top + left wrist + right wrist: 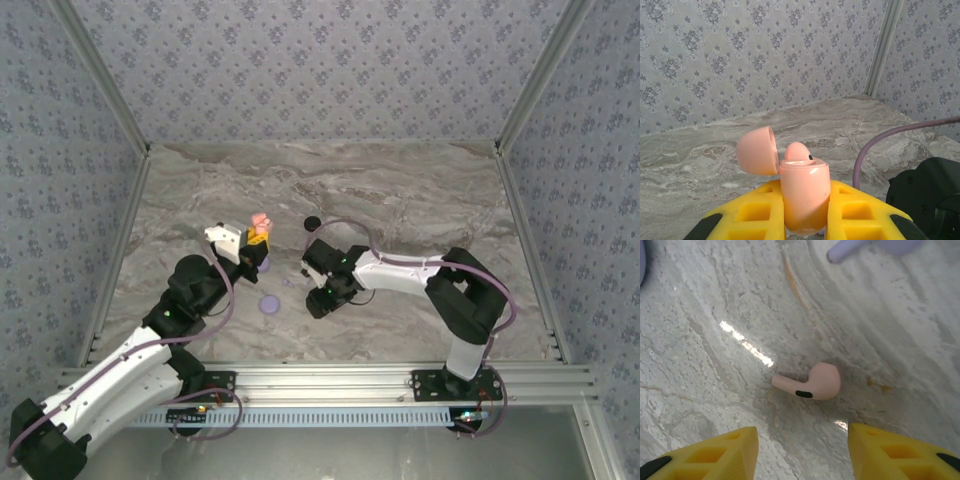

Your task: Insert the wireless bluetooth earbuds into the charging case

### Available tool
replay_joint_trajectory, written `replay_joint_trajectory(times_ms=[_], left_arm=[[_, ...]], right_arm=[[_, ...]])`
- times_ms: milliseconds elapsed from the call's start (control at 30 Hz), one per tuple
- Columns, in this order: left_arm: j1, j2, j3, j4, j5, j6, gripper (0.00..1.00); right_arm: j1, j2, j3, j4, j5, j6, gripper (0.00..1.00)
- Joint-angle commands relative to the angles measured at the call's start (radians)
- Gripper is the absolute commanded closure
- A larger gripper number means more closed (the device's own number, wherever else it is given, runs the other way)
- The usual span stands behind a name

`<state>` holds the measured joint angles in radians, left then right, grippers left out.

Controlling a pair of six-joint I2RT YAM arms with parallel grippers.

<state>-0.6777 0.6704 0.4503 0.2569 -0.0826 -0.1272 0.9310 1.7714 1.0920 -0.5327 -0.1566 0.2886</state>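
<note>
left gripper is clamping its yellow fingers on the pink charging case, holding it upright above the marble table. the lid is hanging open to the left in the left wrist view, and one seated earbud is sitting in the case with its rounded top poking out. right gripper is hovering low over the table with jaws apart, gripping nothing. a loose pink earbud is lying flat on the table just ahead of the gap between its fingers, not touching them. a lavender piece is lying further off, partly cut off. in the top view a lavender disc is resting between the two arms, and a black bit is lying beyond the right gripper.
</note>
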Motion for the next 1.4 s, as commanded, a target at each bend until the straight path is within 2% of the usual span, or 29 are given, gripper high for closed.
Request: replay_joint_trajectory(times_ms=[0, 167, 500, 733, 1067, 1367], left_arm=[[0.008, -0.014, 0.02, 0.022, 0.012, 0.008, 1.0], [0.008, -0.02, 0.014, 0.024, 0.012, 0.003, 1.0], [0.01, -0.028, 0.017, 0.013, 0.013, 0.004, 1.0], [0.013, -0.029, 0.016, 0.013, 0.01, 0.003, 1.0], [0.016, -0.025, 0.014, 0.015, 0.009, 0.001, 1.0], [0.016, -0.025, 0.016, 0.016, 0.012, 0.0, 1.0]], right_arm=[[-0.009, -0.036, 0.055, -0.048, 0.045, 0.037, 0.47], [0.0, 0.012, 0.091, -0.019, 0.128, 0.05, 0.42], [0.047, 0.152, 0.197, -0.041, 0.235, 0.038, 0.43], [0.068, 0.143, 0.178, -0.122, 0.305, 0.032, 0.44], [0.071, 0.084, 0.14, -0.142, 0.289, 0.035, 0.49], [0.071, 0.091, 0.211, -0.156, 0.248, 0.024, 0.49]])
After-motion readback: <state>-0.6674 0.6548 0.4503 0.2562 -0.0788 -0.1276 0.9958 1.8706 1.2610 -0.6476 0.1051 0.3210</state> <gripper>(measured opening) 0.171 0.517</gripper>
